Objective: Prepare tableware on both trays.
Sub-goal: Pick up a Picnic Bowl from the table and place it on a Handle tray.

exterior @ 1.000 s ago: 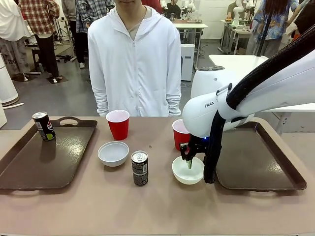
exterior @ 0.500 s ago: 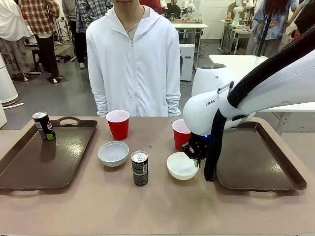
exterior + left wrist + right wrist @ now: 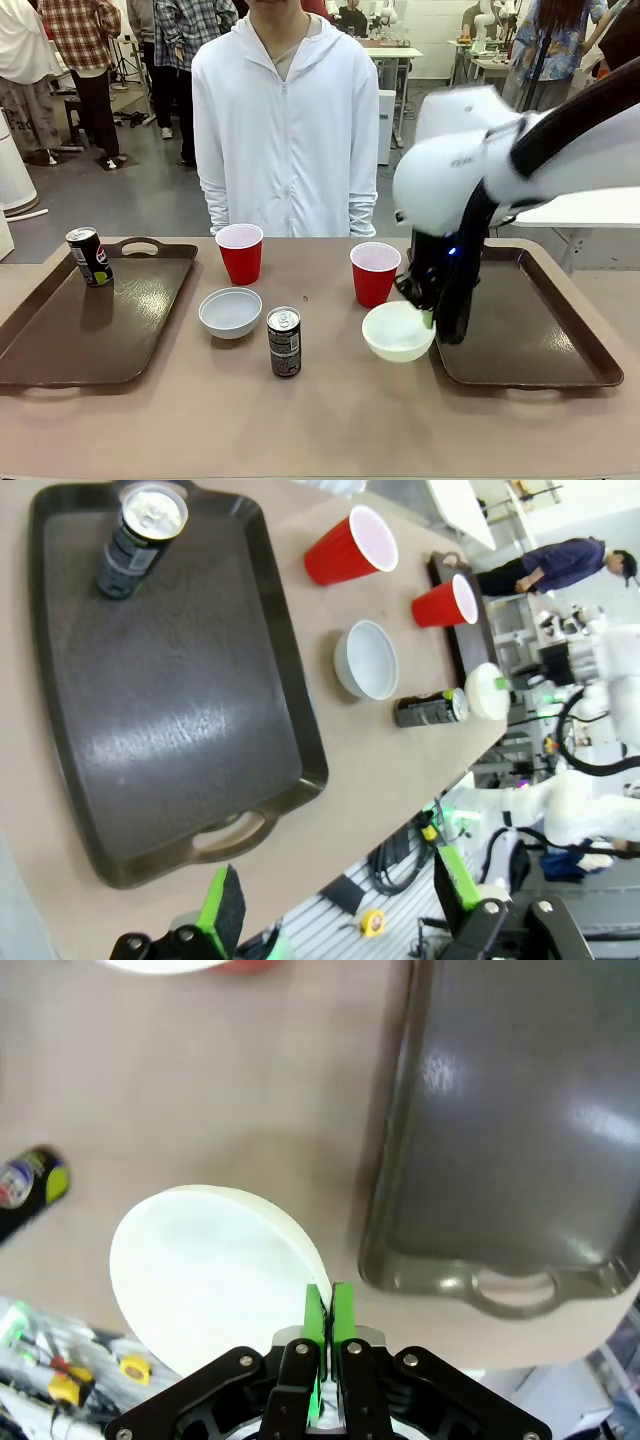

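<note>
Tan tabletop [image 3: 300, 420] runs from the robot's side to a person in a white zip hoodie [image 3: 285, 130] standing at the far edge, with a busy workshop behind. The right gripper [image 3: 428, 318] has its green pads pressed together on the rim of a white bowl [image 3: 398, 331]. The bowl hangs tilted just beside the near left corner of the right tray [image 3: 520, 330], whose floor is bare. In the right wrist view the gripper [image 3: 326, 1310] pinches that bowl [image 3: 210, 1260], with a strip of table between it and the tray [image 3: 520, 1110].

The left gripper [image 3: 335, 895] hovers with its jaws spread wide, holding nothing, on the robot's side of the left tray [image 3: 90, 330]. One black can [image 3: 89, 256] stands in that tray's far left corner. Between the trays sit a second white bowl [image 3: 230, 312], another black can [image 3: 284, 341] and two red cups [image 3: 240, 252] [image 3: 374, 272].
</note>
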`<state>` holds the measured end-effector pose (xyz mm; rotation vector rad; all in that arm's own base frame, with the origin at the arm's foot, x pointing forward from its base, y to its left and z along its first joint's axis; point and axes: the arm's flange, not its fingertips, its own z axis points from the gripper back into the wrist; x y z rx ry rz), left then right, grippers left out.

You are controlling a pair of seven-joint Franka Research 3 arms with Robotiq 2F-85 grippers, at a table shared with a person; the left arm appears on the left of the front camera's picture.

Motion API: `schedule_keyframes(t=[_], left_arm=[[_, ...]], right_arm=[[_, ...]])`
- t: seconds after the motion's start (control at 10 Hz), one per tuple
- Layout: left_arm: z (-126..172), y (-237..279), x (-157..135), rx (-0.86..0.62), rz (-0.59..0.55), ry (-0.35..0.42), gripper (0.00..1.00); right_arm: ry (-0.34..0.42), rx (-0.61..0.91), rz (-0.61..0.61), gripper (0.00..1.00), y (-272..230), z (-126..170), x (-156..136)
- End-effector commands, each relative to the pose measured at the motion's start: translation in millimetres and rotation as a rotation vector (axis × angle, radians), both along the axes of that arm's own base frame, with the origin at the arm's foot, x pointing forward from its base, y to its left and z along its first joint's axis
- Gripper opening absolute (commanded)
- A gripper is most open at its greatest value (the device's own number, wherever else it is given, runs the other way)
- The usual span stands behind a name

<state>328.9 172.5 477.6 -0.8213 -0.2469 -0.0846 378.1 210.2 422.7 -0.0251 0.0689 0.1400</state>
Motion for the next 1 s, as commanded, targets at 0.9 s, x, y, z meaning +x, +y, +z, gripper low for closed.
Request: schedule_keyframes(t=[0.9], left_arm=[[0, 2, -1, -0.007, -0.001, -0.004, 1.00]], right_arm=[[-0.098, 0.200, 0.009, 0.04, -109, 94, -2]])
